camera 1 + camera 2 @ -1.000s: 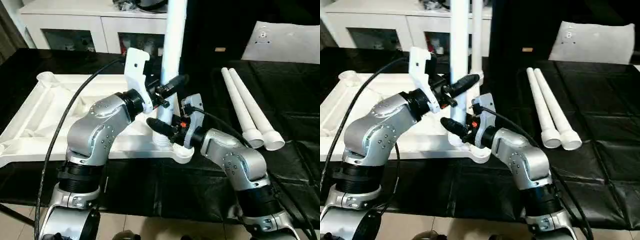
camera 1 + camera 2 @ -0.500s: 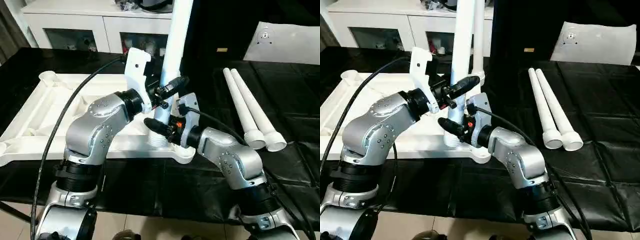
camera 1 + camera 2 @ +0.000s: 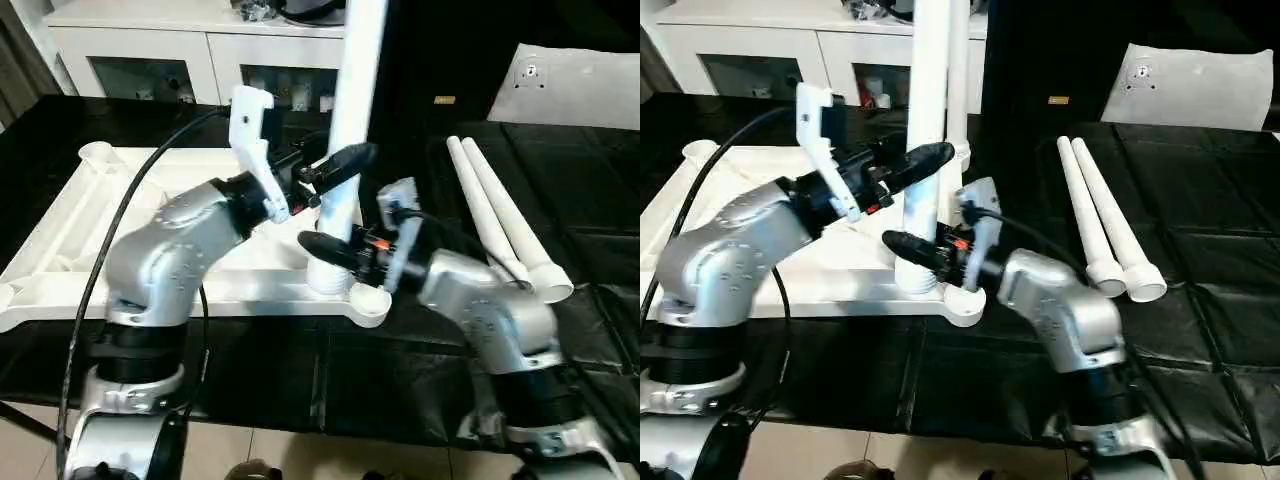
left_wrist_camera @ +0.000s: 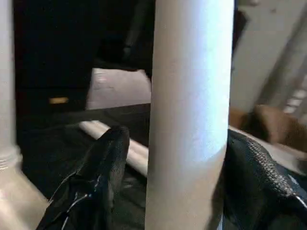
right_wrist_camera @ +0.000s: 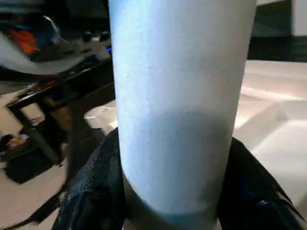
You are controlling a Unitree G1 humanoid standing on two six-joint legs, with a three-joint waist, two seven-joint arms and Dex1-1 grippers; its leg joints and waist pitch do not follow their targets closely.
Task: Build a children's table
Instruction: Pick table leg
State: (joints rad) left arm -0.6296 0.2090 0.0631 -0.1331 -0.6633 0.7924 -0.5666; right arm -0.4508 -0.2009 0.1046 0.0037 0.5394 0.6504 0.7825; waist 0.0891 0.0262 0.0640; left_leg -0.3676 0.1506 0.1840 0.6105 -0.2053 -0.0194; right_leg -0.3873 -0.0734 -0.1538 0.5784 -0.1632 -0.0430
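The children's table's white tabletop (image 3: 70, 230) lies upside down on the black work table. One white leg (image 3: 355, 90) is held upright just left of its near right corner socket. My right gripper (image 3: 328, 250) is shut on this leg near its lower end, with both fingers (image 5: 91, 191) pressed against the tube. Higher up, my left gripper (image 3: 345, 165) straddles the same leg with its jaws open, and a gap shows between one finger (image 4: 103, 172) and the tube. A second leg (image 3: 958, 70) stands upright behind. Two loose legs (image 3: 500, 220) lie side by side at the right.
A white glass-door cabinet (image 3: 200, 40) stands behind the work table. A white panel (image 3: 570, 80) leans at the back right. A black cable (image 3: 120, 240) loops over my left arm and across the tabletop. The work table's near edge runs just below the tabletop.
My left gripper's fingers have spread away from the upright leg and its wrist has drawn back to the left. My right wrist has swung rightwards while still holding the leg's base.
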